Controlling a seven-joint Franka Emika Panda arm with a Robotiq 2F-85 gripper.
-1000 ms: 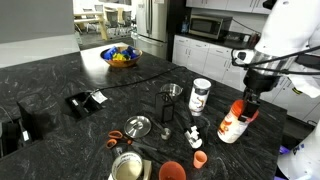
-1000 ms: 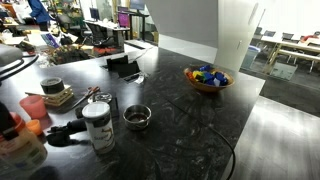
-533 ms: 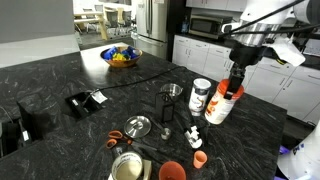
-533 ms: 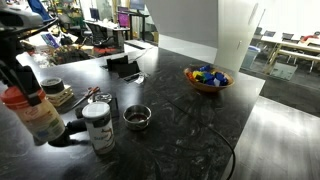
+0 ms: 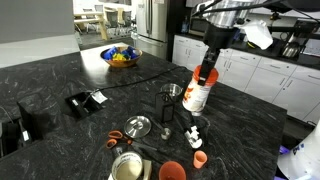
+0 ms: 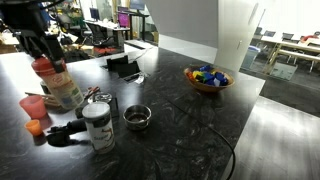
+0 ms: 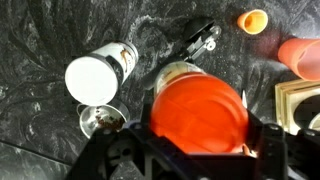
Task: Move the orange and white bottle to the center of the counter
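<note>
The orange and white bottle (image 5: 196,95) has an orange cap and a white label. My gripper (image 5: 208,72) is shut on its top and holds it in the air above the dark counter (image 5: 90,130). In an exterior view the bottle (image 6: 62,90) hangs over the small things at the counter's left, under the gripper (image 6: 45,62). In the wrist view the orange cap (image 7: 198,113) fills the space between the jaws (image 7: 200,135). The bottle's body is mostly hidden under the cap there.
A white can (image 5: 201,92) stands behind the bottle and also shows in an exterior view (image 6: 98,128) and the wrist view (image 7: 98,73). A small metal bowl (image 6: 136,117), orange cups (image 5: 172,171), a colourful bowl (image 5: 120,56) and a black box (image 5: 83,100) sit on the counter.
The gripper has carried the bottle up and away from the counter's edge, toward the counter's middle, close to the white can.
</note>
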